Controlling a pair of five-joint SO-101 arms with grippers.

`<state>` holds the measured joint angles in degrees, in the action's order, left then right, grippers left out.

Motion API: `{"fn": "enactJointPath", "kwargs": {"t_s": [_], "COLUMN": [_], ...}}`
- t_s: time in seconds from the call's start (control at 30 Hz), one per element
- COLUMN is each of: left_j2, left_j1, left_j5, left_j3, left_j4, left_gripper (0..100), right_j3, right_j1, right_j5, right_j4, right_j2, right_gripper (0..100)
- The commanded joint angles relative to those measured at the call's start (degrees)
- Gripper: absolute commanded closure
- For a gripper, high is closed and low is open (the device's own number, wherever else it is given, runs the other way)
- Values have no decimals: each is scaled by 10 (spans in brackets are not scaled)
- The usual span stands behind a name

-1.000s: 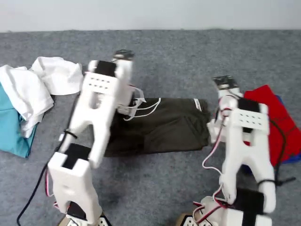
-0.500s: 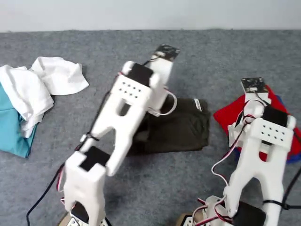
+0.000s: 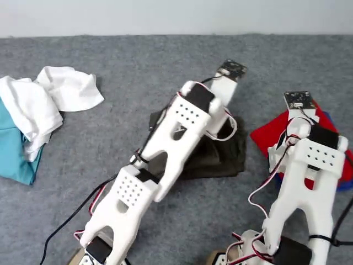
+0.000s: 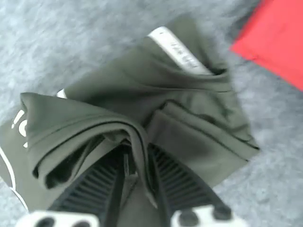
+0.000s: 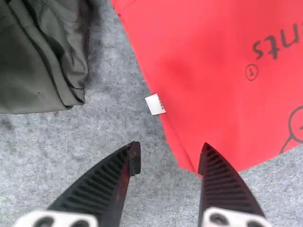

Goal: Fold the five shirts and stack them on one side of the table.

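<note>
Straddling the red shirt's edge, right gripper gapes; left gripper pinches olive shirt.

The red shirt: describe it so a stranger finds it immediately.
Look at the grey table, at its right side beside the dark green shirt. There the red shirt lies flat under the right gripper; it is the only bright red cloth, with dark print.

Coarse, mottled grey, carpet-covered counter spreading to the near and side edges of the high view, plain pale whitish wall meeting it in a straight line along the far side, soft even light, faint blurred shadows on the grey pile
</note>
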<state>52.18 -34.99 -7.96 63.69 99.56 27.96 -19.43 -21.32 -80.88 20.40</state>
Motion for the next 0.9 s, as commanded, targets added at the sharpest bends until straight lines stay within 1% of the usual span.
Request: {"fn": "enactJointPath", "kwargs": {"t_s": [0.0, 0.23, 0.47, 0.7, 0.87], "left_j2": [-4, 2, 43, 49, 49], "left_j1": [-30, -45, -46, -46, -46], "left_j5": [7, 7, 7, 7, 8], "left_j3": [22, 22, 28, 92, 94], "left_j4": [11, 9, -10, -13, -22], "left_gripper": [987, 987, 987, 987, 987], "right_j3": [-5, -5, -4, -4, -4], "right_j1": [-9, -9, -8, -8, -8], "right_j5": [-5, -5, -5, -5, -5], "right_j4": [-5, -5, -5, -5, -5], "right_j2": [22, 22, 22, 22, 22], "right_gripper": [790, 790, 790, 790, 790]}}
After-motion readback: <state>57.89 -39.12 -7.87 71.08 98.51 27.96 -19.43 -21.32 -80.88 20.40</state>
